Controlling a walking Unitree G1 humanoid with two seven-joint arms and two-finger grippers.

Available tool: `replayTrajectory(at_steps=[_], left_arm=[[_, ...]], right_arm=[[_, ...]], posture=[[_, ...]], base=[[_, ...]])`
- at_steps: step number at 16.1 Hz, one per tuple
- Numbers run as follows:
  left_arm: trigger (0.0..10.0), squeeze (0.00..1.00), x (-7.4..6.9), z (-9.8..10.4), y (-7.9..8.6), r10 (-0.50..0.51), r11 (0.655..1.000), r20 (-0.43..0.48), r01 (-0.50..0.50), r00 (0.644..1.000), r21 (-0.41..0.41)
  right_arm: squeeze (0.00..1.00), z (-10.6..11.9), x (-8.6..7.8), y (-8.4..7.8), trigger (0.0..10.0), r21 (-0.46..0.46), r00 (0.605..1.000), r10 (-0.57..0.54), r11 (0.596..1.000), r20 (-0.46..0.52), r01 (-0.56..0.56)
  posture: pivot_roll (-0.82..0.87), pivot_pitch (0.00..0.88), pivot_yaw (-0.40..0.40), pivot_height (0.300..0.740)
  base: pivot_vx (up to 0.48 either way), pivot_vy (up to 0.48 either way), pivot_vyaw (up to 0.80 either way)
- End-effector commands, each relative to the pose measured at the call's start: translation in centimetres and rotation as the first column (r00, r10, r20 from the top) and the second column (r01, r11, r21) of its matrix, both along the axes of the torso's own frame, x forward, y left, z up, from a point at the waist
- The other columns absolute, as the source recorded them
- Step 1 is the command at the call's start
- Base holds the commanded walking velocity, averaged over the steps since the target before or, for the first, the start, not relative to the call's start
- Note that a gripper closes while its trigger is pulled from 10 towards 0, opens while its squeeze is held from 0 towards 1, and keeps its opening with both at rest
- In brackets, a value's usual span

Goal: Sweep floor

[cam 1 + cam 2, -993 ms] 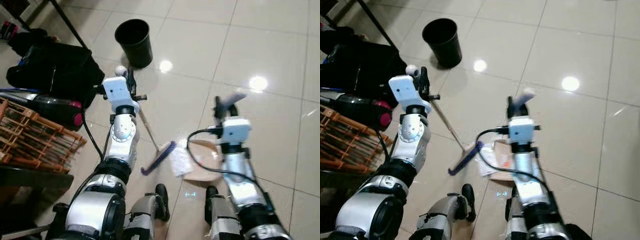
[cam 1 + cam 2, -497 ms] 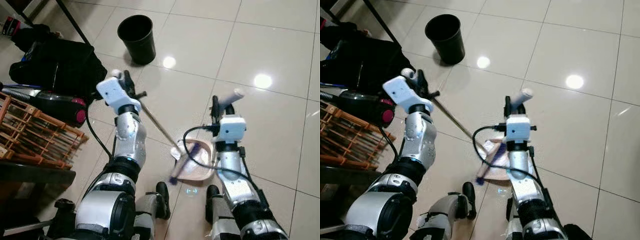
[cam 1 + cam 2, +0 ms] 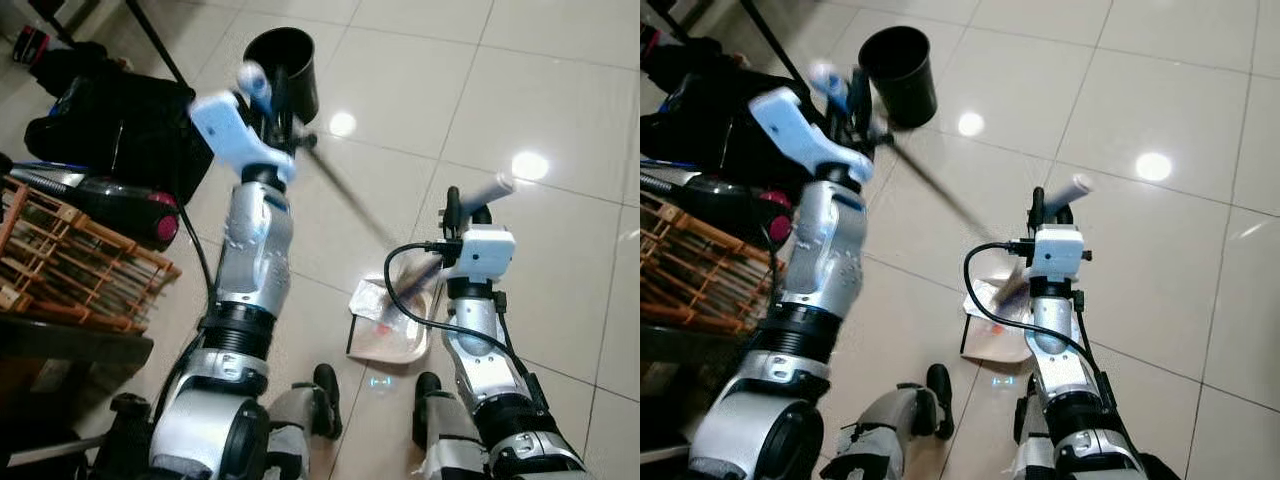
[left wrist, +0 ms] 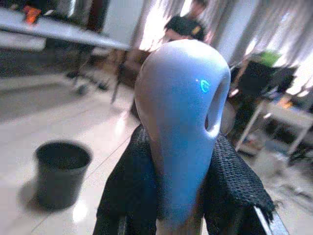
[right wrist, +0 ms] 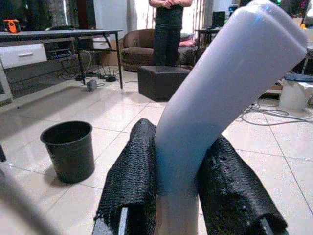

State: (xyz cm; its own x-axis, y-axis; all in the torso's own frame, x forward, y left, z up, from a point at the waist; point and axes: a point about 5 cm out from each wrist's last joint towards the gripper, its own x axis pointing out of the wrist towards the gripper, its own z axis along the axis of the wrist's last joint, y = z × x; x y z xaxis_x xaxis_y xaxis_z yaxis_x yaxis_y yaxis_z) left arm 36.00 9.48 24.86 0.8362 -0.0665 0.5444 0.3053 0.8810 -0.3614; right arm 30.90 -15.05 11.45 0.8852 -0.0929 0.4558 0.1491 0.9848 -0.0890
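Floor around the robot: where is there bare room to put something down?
Bare glossy beige tiles lie beyond the round black plastic bin and to the robot's right. Its left is crowded: black fabric bag, orange wooden rack. The beige dustpan fills the spot before its feet.

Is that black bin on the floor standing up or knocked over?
Standing upright. The black bin sits on its base on the tiles with its round open mouth facing up, and the right wrist view shows its rim level. Whether anything lies inside cannot be told.

Glossy pale floor tiles (image 3: 560, 90) — brown sofa (image 5: 136, 46) beyond

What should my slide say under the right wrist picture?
Right gripper clamps the pale dustpan handle; black bin beyond.
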Motion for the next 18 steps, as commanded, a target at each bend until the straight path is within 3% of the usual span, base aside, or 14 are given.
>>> replayTrajectory(at_steps=[1,3,6,8,9,11,12,15,17,18], left_arm=[[10.0,0.0,-0.4,1.7,2.2,0.025,0.999,0.09,-0.029,0.996,0.045],[10.0,0.0,-0.8,3.9,4.4,0.032,0.985,0.198,-0.065,0.98,0.163],[10.0,0.0,-1.2,4.5,6.2,0.061,0.95,0.23,-0.127,0.971,0.284],[10.0,0.0,-1.2,3.2,7.0,0.075,0.911,0.174,-0.138,0.982,0.388],[10.0,0.0,-1.0,2.3,7.4,0.083,0.907,0.12,-0.125,0.989,0.403],[10.0,0.0,-0.9,-1.5,8.4,0.141,0.862,-0.082,-0.081,0.987,0.501],[10.0,0.0,-1.4,-3.2,8.6,0.141,0.841,-0.139,-0.044,0.98,0.54],[10.0,0.0,-3.3,-6.1,8.5,0.144,0.791,-0.188,0.001,0.972,0.612],[10.0,0.0,-4.1,-6.2,8.0,0.144,0.789,-0.178,-0.005,0.973,0.615],[10.0,0.0,-4.9,-6.0,7.2,0.132,0.799,-0.17,-0.003,0.977,0.601]], right_arm=[[0.0,-1.5,-0.6,-1.1,10.0,0.003,0.998,-0.029,1.0,-0.064,0.03],[0.0,-1.5,-1.1,-2.5,10.0,0.028,0.997,-0.061,0.998,-0.056,0.063],[0.0,-0.6,-2.2,-4.0,10.0,0.081,0.994,-0.109,0.991,0.009,0.108],[0.0,0.8,-3.2,-4.6,10.0,0.108,0.989,-0.127,0.987,0.078,0.118],[0.0,1.5,-3.6,-4.8,10.0,0.125,0.986,-0.129,0.985,0.107,0.115],[0.0,4.0,-4.5,-5.2,10.0,0.165,0.978,-0.133,0.981,0.16,0.106],[0.0,4.9,-4.8,-5.4,10.0,0.198,0.978,-0.139,0.974,0.157,0.107],[0.0,7.3,-4.9,-5.9,10.0,0.291,0.983,-0.143,0.951,0.118,0.103],[0.0,8.4,-4.4,-6.1,10.0,0.319,0.99,-0.121,0.944,0.078,0.09],[0.0,10.5,-3.9,-6.3,10.0,0.349,0.996,-0.087,0.935,0.037,0.069]], posture=[[0.1,0.21,0.147,0.74],[0.11,0.165,0.131,0.74],[0.1,0.129,0.142,0.74],[0.07,0.11,0.146,0.74],[0.06,0.102,0.146,0.74],[0.02,0.073,0.146,0.74],[0.0,0.064,0.146,0.74],[-0.02,0.052,0.146,0.74],[-0.02,0.047,0.142,0.74],[-0.02,0.041,0.141,0.74]], base=[[0.0,0.0,0.0],[0.0,0.0,0.0],[0.0,0.0,0.0],[0.0,0.0,0.0],[0.0,0.0,0.0],[0.0,0.0,0.0],[0.0,0.0,0.0],[0.0,0.0,0.0],[0.0,0.0,0.0],[0.251,0.0,0.0]])
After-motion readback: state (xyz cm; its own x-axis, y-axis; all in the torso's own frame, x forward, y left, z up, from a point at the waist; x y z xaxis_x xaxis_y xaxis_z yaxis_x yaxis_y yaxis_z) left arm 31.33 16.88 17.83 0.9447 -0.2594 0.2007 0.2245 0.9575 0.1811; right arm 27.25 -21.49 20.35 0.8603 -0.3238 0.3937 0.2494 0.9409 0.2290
